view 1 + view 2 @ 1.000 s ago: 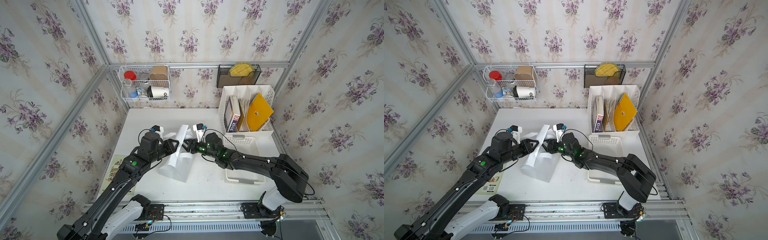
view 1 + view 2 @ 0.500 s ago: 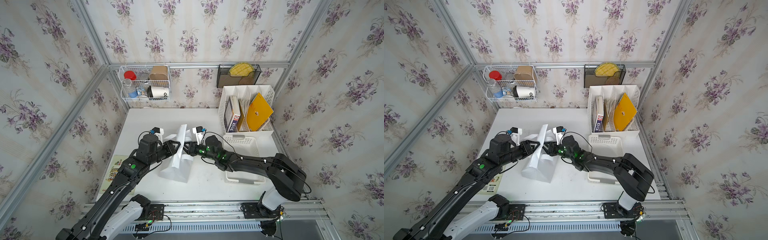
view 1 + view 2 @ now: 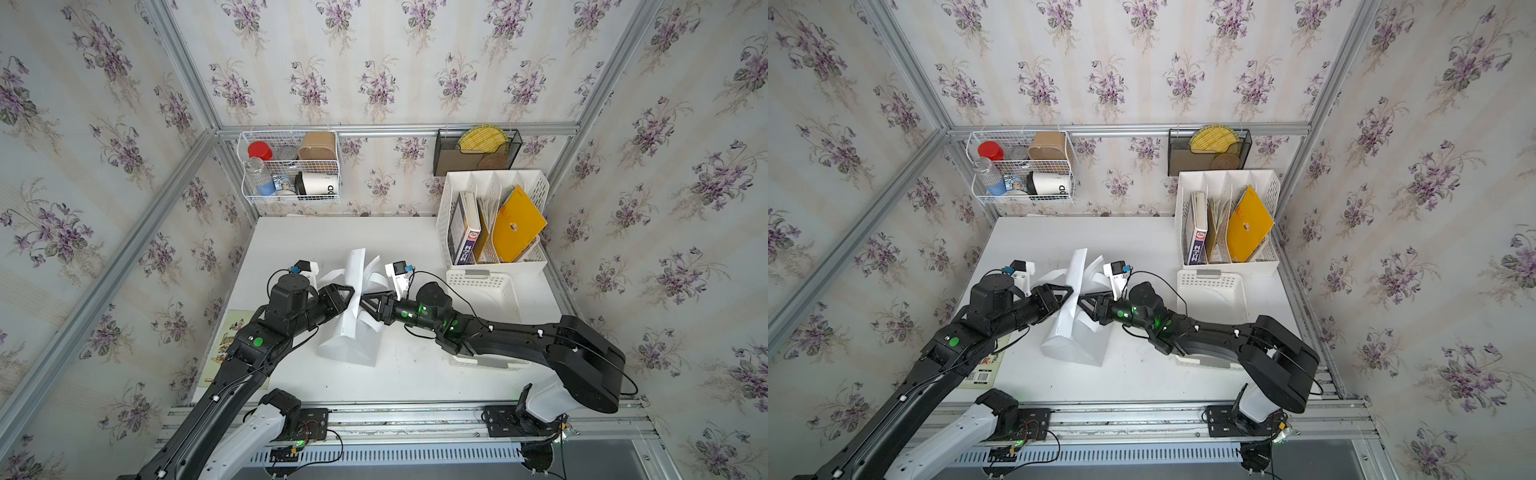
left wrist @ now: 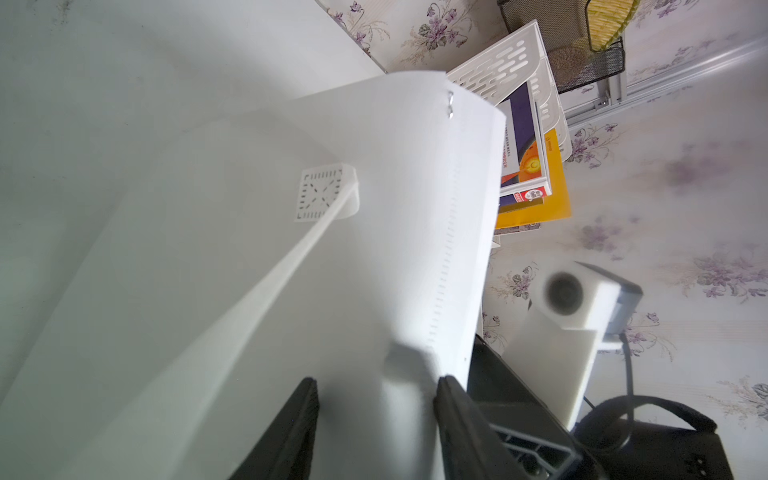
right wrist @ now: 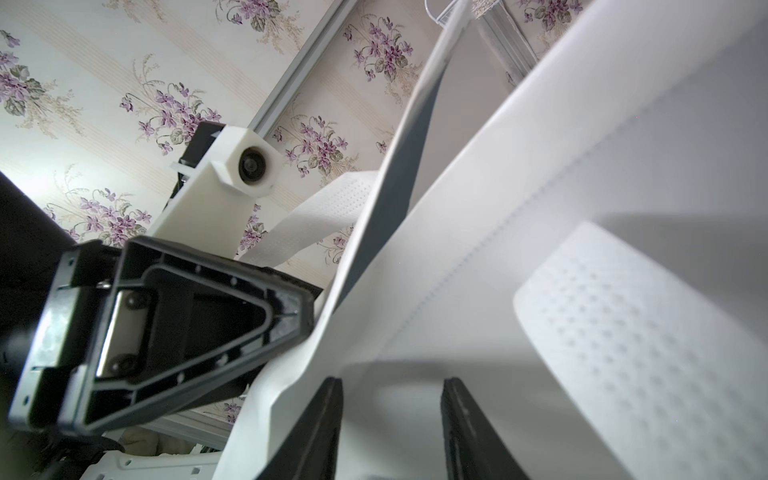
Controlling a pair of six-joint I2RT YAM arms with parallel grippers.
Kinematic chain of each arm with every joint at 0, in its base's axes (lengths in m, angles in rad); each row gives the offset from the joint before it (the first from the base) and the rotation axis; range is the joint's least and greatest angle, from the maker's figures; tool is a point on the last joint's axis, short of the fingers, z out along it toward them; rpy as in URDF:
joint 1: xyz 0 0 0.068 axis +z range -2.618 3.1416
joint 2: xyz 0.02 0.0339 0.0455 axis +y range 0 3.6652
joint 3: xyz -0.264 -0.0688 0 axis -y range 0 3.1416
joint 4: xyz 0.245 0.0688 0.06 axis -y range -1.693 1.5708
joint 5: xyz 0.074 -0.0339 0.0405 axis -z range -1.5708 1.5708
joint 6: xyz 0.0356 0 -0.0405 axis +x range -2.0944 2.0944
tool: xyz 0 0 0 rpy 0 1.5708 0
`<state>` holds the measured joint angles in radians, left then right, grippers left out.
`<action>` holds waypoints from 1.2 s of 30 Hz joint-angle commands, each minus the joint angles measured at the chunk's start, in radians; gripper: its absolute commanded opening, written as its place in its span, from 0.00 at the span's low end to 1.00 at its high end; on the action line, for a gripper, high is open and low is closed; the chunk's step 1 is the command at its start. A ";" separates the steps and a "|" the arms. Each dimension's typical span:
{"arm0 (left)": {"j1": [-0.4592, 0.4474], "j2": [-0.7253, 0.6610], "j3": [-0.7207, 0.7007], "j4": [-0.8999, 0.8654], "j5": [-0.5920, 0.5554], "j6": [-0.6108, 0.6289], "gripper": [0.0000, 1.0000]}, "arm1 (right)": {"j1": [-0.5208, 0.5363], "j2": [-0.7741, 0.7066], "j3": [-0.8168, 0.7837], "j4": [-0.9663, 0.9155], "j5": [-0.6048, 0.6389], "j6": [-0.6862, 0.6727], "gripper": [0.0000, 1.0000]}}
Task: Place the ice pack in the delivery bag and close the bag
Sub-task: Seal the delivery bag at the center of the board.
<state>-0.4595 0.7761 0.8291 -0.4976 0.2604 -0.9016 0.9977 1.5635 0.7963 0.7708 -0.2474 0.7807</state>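
I am at the mouth of the tall white tote bag with flat strap handles (image 3: 351, 345), which stands, pressed almost flat, in the middle of the white table (image 3: 299, 245). My left gripper (image 3: 351, 296) meets its upper edge from one side and my right gripper (image 3: 365, 300) from the opposite side, and their tips are nearly touching each other through the bag. Both pairs of jaws stand half parted, not clenched. In each wrist view the bag wall fills the gap between my fingers (image 4: 299, 424), but I see no real pinch on it.

The ice pack I cannot find in any view (it may be under my right arm or inside the bag, I cannot tell). So I judge the step in hand is to open the bag, and the placing itself is not yet done. The next move, I think, asks each gripper to take one wall and draw them apart gently, because the soft bag can tip over.

Beside my right arm lies a low white perforated plastic tray (image 3: 494, 291). Behind it stands a white slotted file rack (image 3: 536, 195) with a yellow folder (image 3: 517, 224). On the back wall hang a white wire basket (image 3: 291, 166) and a black mesh holder (image 3: 449, 162). Floral wallpaper covers all walls.
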 commanded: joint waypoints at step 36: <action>-0.001 -0.036 -0.008 -0.078 0.208 0.127 0.59 | 0.007 0.067 0.046 0.072 -0.042 0.014 0.01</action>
<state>-0.4595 0.7361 0.8291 -0.5503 0.4259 -0.8051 1.0039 1.6279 0.8356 0.8177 -0.2783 0.7860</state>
